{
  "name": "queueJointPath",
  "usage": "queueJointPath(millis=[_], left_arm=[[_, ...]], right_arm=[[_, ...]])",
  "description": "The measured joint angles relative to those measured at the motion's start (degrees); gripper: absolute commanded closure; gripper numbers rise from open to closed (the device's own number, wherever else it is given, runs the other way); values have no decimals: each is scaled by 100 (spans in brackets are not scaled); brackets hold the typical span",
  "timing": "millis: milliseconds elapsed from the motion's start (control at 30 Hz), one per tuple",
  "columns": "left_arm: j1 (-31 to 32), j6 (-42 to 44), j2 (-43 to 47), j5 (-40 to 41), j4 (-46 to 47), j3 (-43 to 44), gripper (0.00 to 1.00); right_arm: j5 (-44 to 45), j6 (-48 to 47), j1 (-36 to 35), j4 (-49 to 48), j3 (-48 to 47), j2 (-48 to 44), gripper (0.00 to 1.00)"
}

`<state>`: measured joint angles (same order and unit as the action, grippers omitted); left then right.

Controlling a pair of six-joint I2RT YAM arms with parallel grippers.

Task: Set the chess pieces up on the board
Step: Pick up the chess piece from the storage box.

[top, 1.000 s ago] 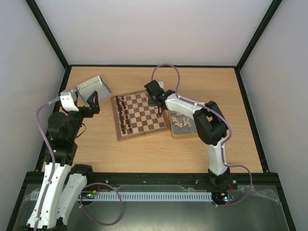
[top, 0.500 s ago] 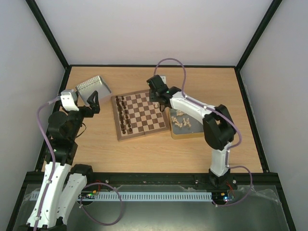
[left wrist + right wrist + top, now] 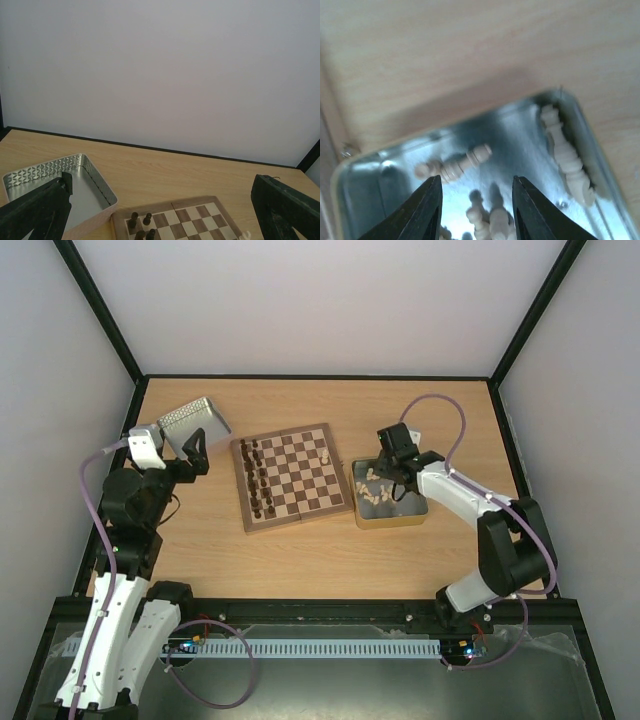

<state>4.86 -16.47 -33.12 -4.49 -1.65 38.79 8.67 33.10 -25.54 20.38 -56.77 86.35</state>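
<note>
My right gripper (image 3: 395, 483) hangs open over a shiny metal tin (image 3: 390, 523) just right of the board (image 3: 290, 477). In the right wrist view, the right gripper (image 3: 475, 187) has its two dark fingers spread with nothing between them. Below them, cream chess pieces (image 3: 454, 165) lie on their sides on the tin's (image 3: 515, 127) mirrored floor. From above, the cream chess pieces (image 3: 375, 490) are nearly all in that tin.

The board sits mid-table (image 3: 300, 550), slightly turned. Dark pieces (image 3: 258, 480) stand along its left side, and the board's right side is bare squares but for one cream piece.

My left gripper (image 3: 196, 453) is raised left of the board, near a second tin (image 3: 185, 420) at the far left. In the left wrist view, the left gripper (image 3: 161, 180) is wide open and holds nothing, above the second tin (image 3: 90, 190) and the board's (image 3: 190, 225) far edge.
</note>
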Motion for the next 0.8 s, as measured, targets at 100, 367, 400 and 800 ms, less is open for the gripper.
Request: queueJointPath(millis=[100, 367, 400, 800], left_arm=[[0, 2, -28, 0, 0, 0, 0], [0, 2, -33, 2, -2, 0, 0], [0, 2, -33, 2, -2, 0, 0], [0, 2, -13, 4, -2, 0, 0]], right_arm=[[-284, 83, 68, -4, 247, 142, 65], [-92, 286, 61, -26, 260, 455, 70], [-63, 299, 61, -24, 264, 455, 73], [-76, 498, 61, -48, 656, 619, 91]])
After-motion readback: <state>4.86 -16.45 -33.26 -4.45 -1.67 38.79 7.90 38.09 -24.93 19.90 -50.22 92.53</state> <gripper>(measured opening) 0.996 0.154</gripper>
